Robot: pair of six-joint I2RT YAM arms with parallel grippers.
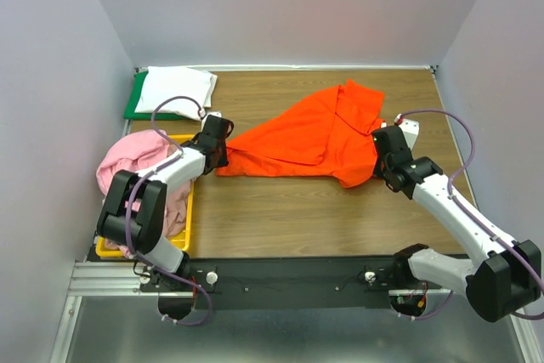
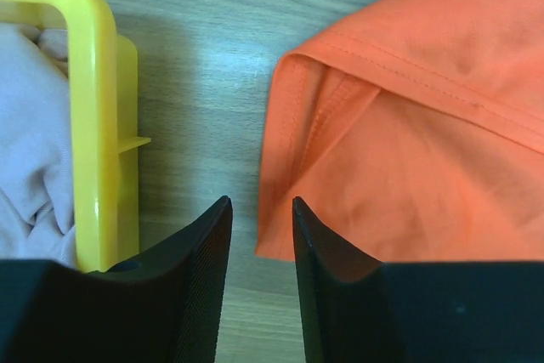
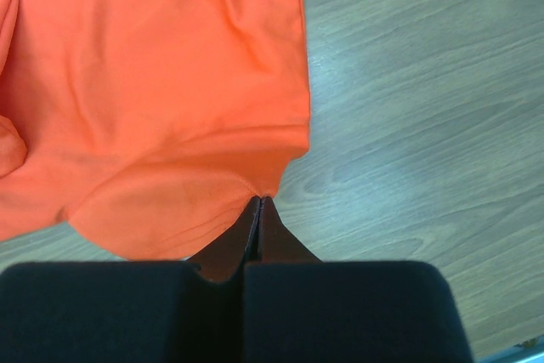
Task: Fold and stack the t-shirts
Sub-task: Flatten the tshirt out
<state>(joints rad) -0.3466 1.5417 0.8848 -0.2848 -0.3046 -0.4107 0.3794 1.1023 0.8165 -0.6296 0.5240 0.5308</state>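
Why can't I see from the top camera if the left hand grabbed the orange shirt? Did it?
Observer: Not yet. In the left wrist view the left gripper is open. A corner of the orange shirt shows in the gap, not pinched.
Operator: What about the other hand?
Observer: The right wrist view shows the right gripper shut on the shirt's edge, with the cloth puckered at its tips.
Operator: Is the left hand close to the bin?
Observer: Yes. One finger sits right beside the rim of the yellow bin. I cannot tell whether they touch.
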